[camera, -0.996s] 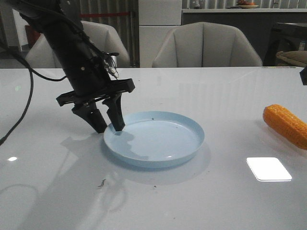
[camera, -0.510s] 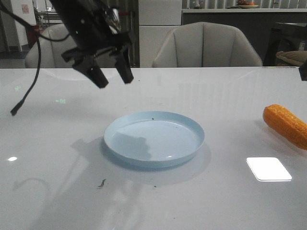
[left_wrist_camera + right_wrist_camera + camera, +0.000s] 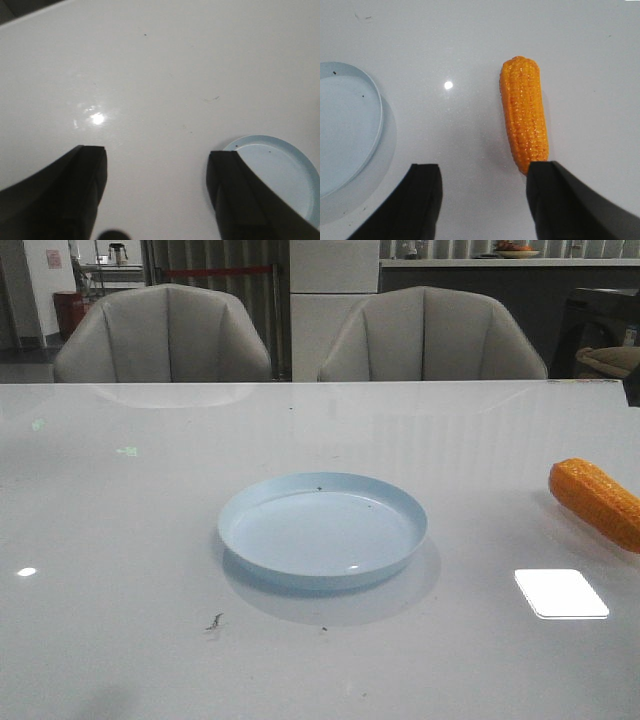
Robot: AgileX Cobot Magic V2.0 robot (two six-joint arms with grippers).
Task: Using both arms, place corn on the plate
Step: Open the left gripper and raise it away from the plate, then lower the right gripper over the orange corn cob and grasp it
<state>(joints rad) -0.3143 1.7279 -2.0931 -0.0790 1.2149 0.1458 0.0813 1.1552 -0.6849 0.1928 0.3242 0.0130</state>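
Observation:
The pale blue plate (image 3: 322, 530) sits empty at the middle of the white table. It also shows in the left wrist view (image 3: 280, 170) and the right wrist view (image 3: 345, 125). The orange corn (image 3: 597, 502) lies on the table at the right edge, apart from the plate. In the right wrist view the corn (image 3: 524, 112) lies on the table, its near end by one finger. My right gripper (image 3: 482, 172) is open and empty above the table. My left gripper (image 3: 155, 155) is open and empty, high above bare table beside the plate. Only a dark tip of my right gripper shows in the front view, at the right edge.
Two grey chairs (image 3: 165, 335) (image 3: 430, 335) stand behind the table's far edge. A bright square reflection (image 3: 560, 592) lies on the table at the front right. A small dark speck (image 3: 214, 622) lies in front of the plate.
My left arm was at the plate's left rim, then rose and left the front view. The plate and corn have not moved.

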